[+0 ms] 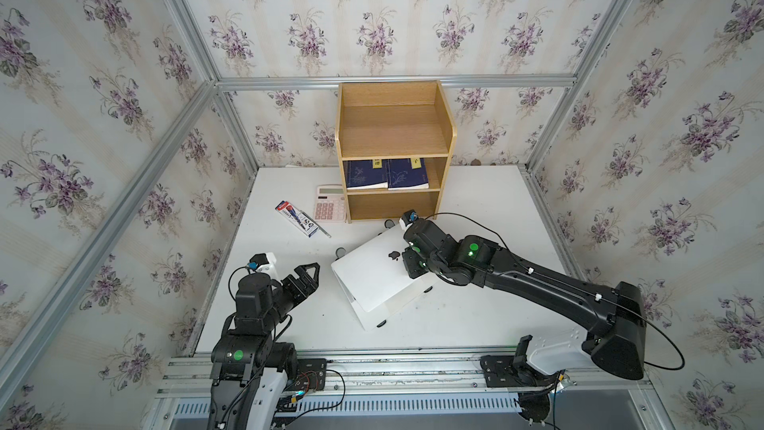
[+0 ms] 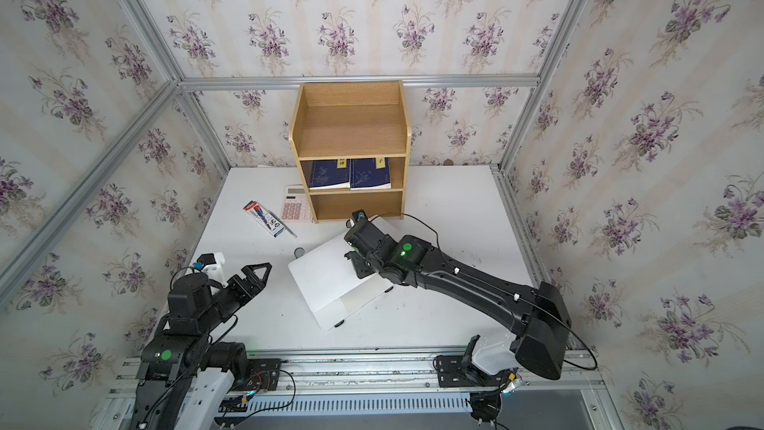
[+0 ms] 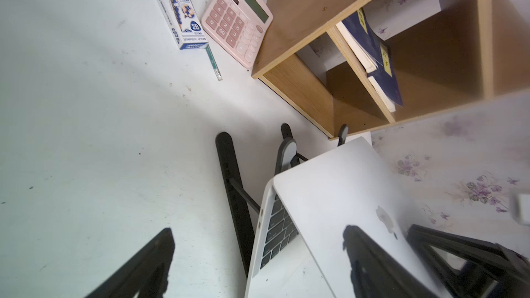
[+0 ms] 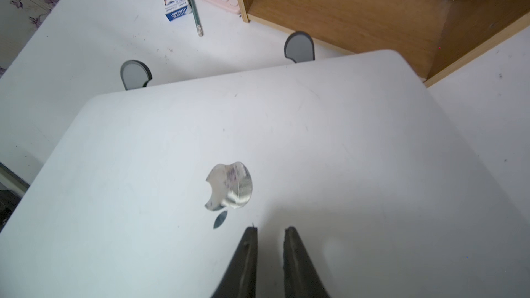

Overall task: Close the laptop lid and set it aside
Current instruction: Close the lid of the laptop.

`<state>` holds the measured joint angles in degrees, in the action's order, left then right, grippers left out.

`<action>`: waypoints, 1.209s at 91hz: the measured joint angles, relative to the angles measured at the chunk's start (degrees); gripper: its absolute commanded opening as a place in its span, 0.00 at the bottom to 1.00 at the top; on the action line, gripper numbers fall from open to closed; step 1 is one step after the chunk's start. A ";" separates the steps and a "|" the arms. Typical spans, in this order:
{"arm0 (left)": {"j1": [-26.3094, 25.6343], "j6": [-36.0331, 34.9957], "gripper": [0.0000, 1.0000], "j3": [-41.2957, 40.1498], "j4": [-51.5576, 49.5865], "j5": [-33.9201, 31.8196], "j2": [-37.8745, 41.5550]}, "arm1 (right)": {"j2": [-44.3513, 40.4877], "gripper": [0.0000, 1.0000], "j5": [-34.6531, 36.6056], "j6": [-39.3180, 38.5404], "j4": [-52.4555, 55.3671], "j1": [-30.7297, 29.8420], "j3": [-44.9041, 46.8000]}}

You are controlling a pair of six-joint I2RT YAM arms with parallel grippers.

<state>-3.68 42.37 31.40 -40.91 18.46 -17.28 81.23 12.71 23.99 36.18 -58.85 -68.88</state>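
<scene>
The silver-white laptop [image 1: 374, 316] lies tilted on a black folding stand [image 3: 229, 173] in the middle of the white table [image 1: 475, 200]. The laptop lid [image 1: 368, 275] [image 2: 326, 279] [image 4: 286, 127] is lowered most of the way. A narrow wedge stays open at one side, where black keys [image 3: 279, 225] show. My right gripper [image 1: 407, 260] [image 4: 271, 228] is over the lid beside the apple logo [image 4: 229, 186]. Its fingers are slightly parted and hold nothing; whether they touch the lid I cannot tell. My left gripper [image 1: 308, 279] [image 3: 258, 230] hangs wide open just left of the laptop.
A wooden shelf unit [image 1: 392, 150] with two dark blue books [image 1: 384, 173] stands behind the laptop, close to its far corner. A pink-keyed calculator [image 1: 330, 203], a pencil box [image 1: 295, 217] and a loose pencil [image 3: 213, 63] lie at the back left.
</scene>
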 measured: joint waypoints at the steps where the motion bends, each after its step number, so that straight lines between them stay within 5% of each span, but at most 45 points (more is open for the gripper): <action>1: -0.02 -0.13 0.94 -0.07 0.11 0.55 0.04 | 0.00 0.22 -0.20 0.02 -0.63 0.00 0.61; 60: -0.81 -1.57 0.95 -17.62 13.44 18.69 4.85 | 1.36 0.20 -6.49 1.88 -29.66 0.00 23.50; 90: -3.85 0.04 0.95 -25.86 28.30 19.10 1.73 | 2.19 0.20 -6.56 3.02 -39.95 0.00 29.70; 110: -10.23 0.37 0.90 -27.71 35.26 16.74 0.74 | 2.29 0.20 -4.39 3.50 -44.13 0.00 32.50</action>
<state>-13.91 42.74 3.68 -5.65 35.20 -16.53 83.53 8.32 27.49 -7.94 -58.85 -36.38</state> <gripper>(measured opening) 0.911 0.201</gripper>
